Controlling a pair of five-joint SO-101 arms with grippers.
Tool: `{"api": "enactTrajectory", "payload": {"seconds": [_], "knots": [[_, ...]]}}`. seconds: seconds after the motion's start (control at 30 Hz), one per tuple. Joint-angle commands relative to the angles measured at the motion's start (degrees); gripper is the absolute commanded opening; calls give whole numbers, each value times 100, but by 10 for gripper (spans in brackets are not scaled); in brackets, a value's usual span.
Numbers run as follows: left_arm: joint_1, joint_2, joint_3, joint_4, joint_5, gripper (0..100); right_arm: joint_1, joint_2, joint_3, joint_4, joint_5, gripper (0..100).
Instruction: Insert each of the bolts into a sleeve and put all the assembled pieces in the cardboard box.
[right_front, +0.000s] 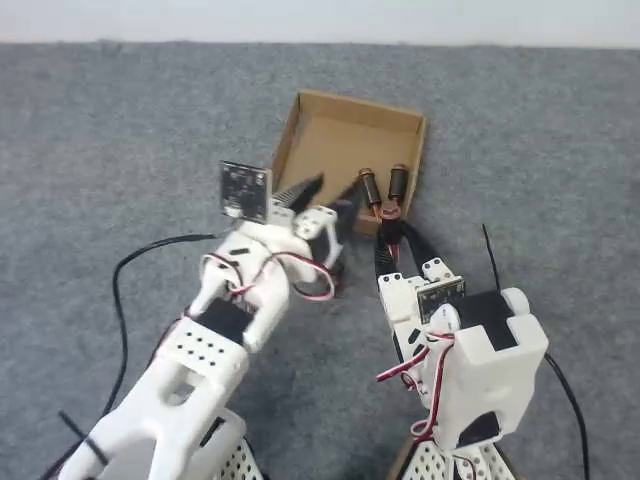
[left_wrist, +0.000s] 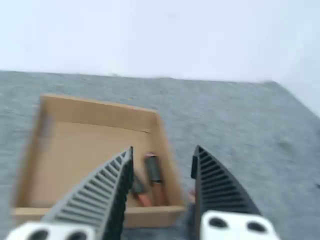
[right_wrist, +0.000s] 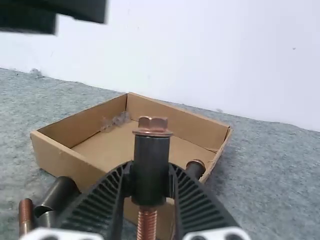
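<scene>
One cardboard box (right_front: 350, 101) and two tools, the left tool (right_front: 338, 184) and the right tool (right_front: 392, 228), share one desk (right_front: 120, 130). Three sleeved bolts (right_front: 368, 186) (right_front: 398, 180) show from above; the right wrist view adds two more sleeves (right_wrist: 57, 192) and one more bolt (right_wrist: 24, 216).

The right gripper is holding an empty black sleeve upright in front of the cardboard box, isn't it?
Not empty. In the right wrist view the right gripper holds the black sleeve upright in front of the cardboard box with a copper bolt through it: head above, thread below.
</scene>
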Motion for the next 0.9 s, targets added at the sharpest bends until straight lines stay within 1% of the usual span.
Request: {"api": "enactTrajectory", "payload": {"seconds": [0.0,0.07,0.1,0.17,0.33,0.5,0.6,0.77,0.87], "knots": [[-765,-237,-40,35,-18,96,92,-48,-35,-136,44,6],[-1204,-273,136,26,-18,13,92,-40,-35,-136,44,6],[-1415,-281,268,26,-18,5,92,-40,-35,-127,44,6],[-1829,-290,576,26,-26,19,92,-40,-35,-119,44,6],[-2734,-299,1209,26,-35,9,110,-40,-35,-127,44,6],[-3613,-299,1490,26,-53,9,382,-92,-158,-145,18,6],[-3824,-299,1675,26,-62,9,400,-84,-413,-145,44,6],[-3701,-290,1710,26,-352,9,356,-92,-1143,-110,62,6],[-3675,-273,1719,26,-378,9,356,-92,-1688,-92,62,6]]}}
